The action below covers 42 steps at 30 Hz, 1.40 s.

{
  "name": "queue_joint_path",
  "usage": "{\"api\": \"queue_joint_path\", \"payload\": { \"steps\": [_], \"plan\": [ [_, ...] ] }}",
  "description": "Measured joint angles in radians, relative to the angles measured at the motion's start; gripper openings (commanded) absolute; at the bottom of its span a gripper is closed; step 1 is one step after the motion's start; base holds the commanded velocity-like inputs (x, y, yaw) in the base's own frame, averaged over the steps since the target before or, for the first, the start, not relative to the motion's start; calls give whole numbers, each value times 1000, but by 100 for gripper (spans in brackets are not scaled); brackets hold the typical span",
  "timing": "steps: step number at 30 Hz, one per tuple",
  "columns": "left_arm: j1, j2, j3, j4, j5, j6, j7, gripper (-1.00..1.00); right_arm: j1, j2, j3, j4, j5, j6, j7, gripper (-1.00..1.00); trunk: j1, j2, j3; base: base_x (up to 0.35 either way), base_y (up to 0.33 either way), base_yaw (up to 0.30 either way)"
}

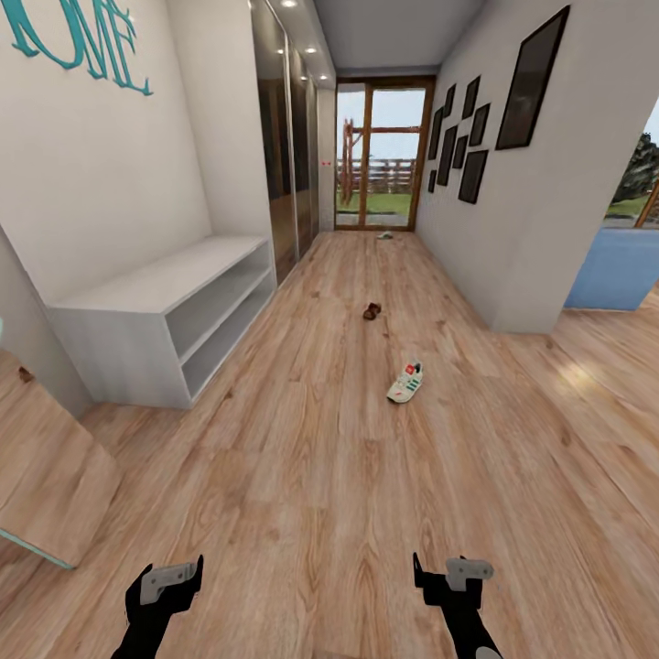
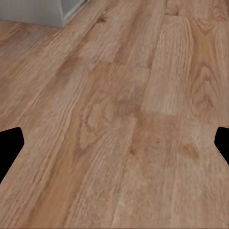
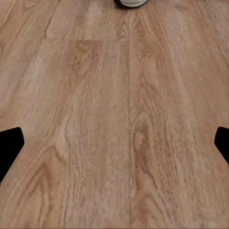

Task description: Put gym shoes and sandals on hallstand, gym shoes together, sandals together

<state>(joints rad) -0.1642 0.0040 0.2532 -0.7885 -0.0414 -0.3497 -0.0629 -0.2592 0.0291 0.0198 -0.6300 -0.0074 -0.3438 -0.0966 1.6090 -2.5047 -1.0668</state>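
Observation:
One white gym shoe [image 1: 405,383] with green stripes lies on the corridor floor [image 1: 311,476] ahead of my right arm; its toe edge [image 3: 130,2] shows in the right wrist view. Farther down the corridor lies a dark brown sandal [image 1: 372,311]. A small pale shoe [image 1: 385,235] sits near the glass door, too small to identify. The hallstand [image 1: 165,311] stands against the left wall, its top and tiers bare; its corner [image 2: 38,9] shows in the left wrist view. My left gripper [image 1: 170,575] and right gripper [image 1: 448,572] hang low over the floor, both open and holding nothing.
A teal-framed mirror panel [image 1: 46,476] leans at the near left. A wall corner [image 1: 526,320] juts in on the right, with an opening to another room beyond. Dark wardrobe doors [image 1: 284,137] line the left wall behind the hallstand. A glass door [image 1: 384,156] ends the corridor.

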Motion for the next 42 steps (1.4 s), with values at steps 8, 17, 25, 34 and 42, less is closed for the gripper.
{"api": "queue_joint_path", "payload": {
  "steps": [8, 17, 25, 34, 42],
  "plan": [
    [0, 0, 0, 0, 0, 0, 0, 100, 0, 1, 0, -1, 0, 0, -1, 100, 0, 0, 0, 327, 5, -105],
    [0, 1, 0, 0, 0, 0, 0, 100, 0, 2, -1, -2, 0, 0, -3, 100, 0, 0, 0, 328, 1, -86],
    [0, 1, 1, 0, 1, -1, 0, 100, 0, 1, -1, -2, 0, 0, -3, 100, 0, 0, 0, 327, 43, -17],
    [0, 1, 1, 0, 4, 0, 0, 100, 0, 1, -1, 0, 0, 0, -3, 100, 0, 0, 0, 306, 180, -2],
    [-1, 1, 1, 0, 4, -1, 0, 100, 0, 1, -1, 1, 0, 0, -3, 100, 0, 0, 0, 299, 201, 0]
  ]
}}
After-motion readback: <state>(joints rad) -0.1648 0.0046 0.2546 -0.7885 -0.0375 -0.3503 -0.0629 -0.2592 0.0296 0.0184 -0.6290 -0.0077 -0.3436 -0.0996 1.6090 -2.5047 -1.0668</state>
